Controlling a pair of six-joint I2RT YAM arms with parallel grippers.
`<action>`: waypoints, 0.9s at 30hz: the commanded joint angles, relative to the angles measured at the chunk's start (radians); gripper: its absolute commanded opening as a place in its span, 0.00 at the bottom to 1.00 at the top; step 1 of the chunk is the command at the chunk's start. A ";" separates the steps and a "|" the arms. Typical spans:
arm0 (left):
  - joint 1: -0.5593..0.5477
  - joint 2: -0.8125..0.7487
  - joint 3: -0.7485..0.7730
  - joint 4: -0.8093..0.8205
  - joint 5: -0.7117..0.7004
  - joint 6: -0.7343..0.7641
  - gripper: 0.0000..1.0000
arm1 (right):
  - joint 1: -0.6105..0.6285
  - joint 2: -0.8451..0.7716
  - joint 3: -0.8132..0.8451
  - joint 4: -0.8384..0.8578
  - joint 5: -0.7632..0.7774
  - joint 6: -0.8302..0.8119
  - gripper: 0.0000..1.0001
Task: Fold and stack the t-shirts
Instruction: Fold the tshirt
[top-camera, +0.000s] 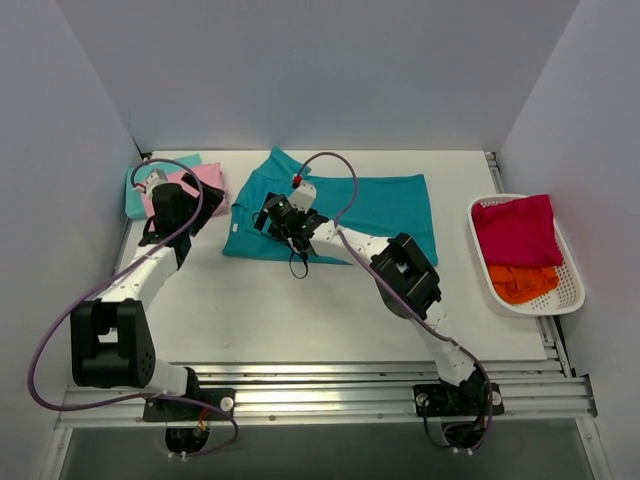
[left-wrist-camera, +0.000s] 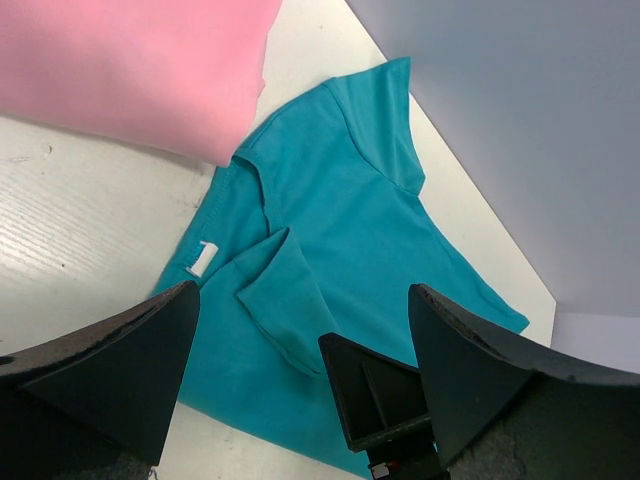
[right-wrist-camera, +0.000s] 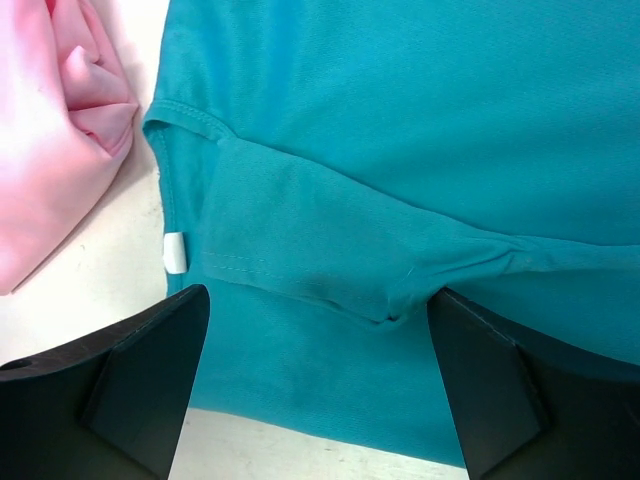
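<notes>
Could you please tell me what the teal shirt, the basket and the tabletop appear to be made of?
The teal t-shirt looks like soft matte knit cloth: it creases, with stitched hems. The basket seems white plastic, judging by its moulded lattice wall. The tabletop looks like white-painted wood, faintly grained, though uncertain.

Spread t-shirt (top-camera: 390, 205) at rear centre of table (top-camera: 300, 310), folded t-shirt stack (top-camera: 208, 178) just left of it in far-left corner, basket (top-camera: 575, 292) at right edge, two t-shirts (top-camera: 515, 230) inside it.
</notes>
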 joint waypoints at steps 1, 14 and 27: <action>0.019 0.010 -0.012 0.062 0.033 0.020 0.94 | 0.011 0.021 0.057 -0.045 0.006 -0.004 0.86; 0.076 0.027 -0.042 0.099 0.082 0.013 0.94 | 0.023 0.018 -0.001 -0.040 -0.006 0.019 0.86; 0.076 0.030 -0.055 0.118 0.087 0.010 0.94 | 0.033 0.060 -0.009 -0.013 -0.020 0.036 0.82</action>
